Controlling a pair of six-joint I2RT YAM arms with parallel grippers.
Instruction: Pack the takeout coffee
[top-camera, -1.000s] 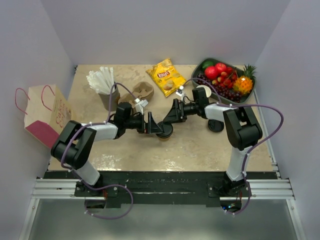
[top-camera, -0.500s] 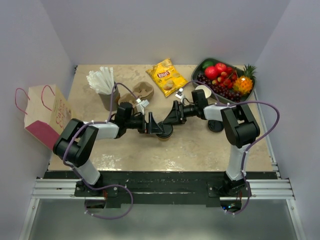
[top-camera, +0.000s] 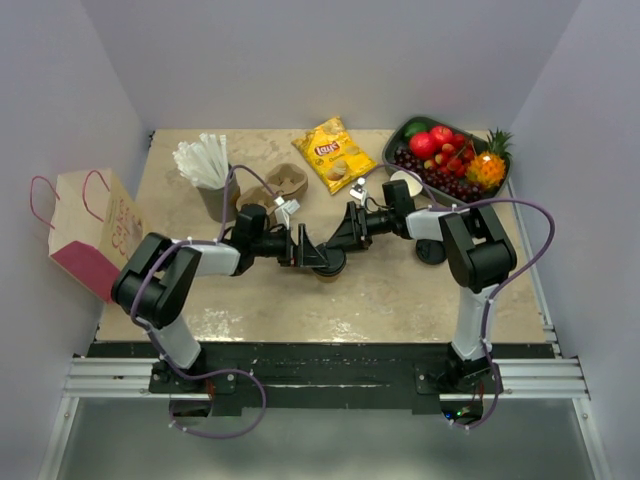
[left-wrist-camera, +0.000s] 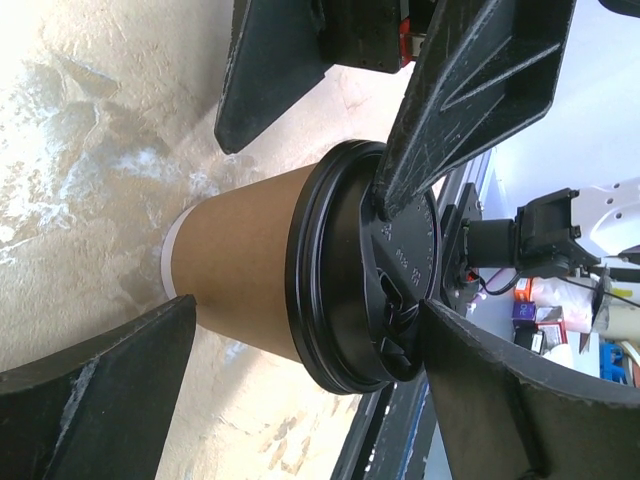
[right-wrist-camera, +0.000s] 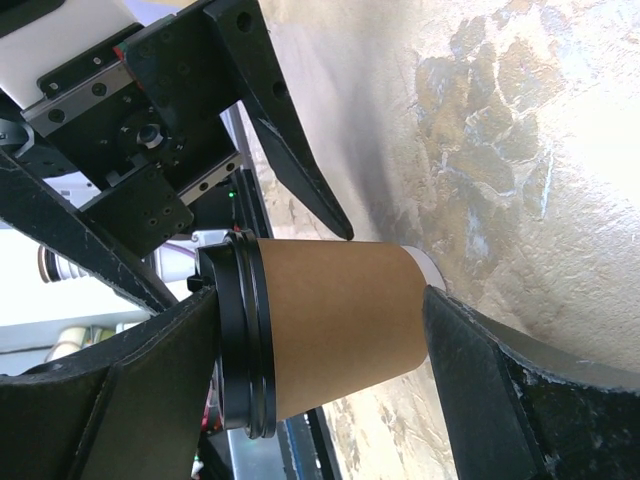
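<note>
The takeout coffee (top-camera: 330, 264), a tan paper cup with a black lid, stands upright mid-table. It also shows in the left wrist view (left-wrist-camera: 250, 270) and the right wrist view (right-wrist-camera: 335, 320). My left gripper (top-camera: 312, 254) reaches in from the left and my right gripper (top-camera: 346, 238) from the right. Each is turned so one finger lies over the lid and the other sits down beside the cup's base. In the left wrist view my gripper (left-wrist-camera: 308, 340) straddles the cup, its upper finger touching the lid's spout. In the right wrist view my gripper (right-wrist-camera: 320, 300) spans lid to base rim. Both jaws stand wide.
A paper bag (top-camera: 90, 225) stands off the table's left edge. At the back are a cup of white straws (top-camera: 205, 165), a cardboard carrier (top-camera: 285, 182), a chips bag (top-camera: 332, 153) and a fruit tray (top-camera: 445, 155). A lidless cup (top-camera: 405, 183) and a loose black lid (top-camera: 432, 250) sit at right.
Both arms' elbows have shifted slightly inward. The grippers and the cup have stayed in the same place.
</note>
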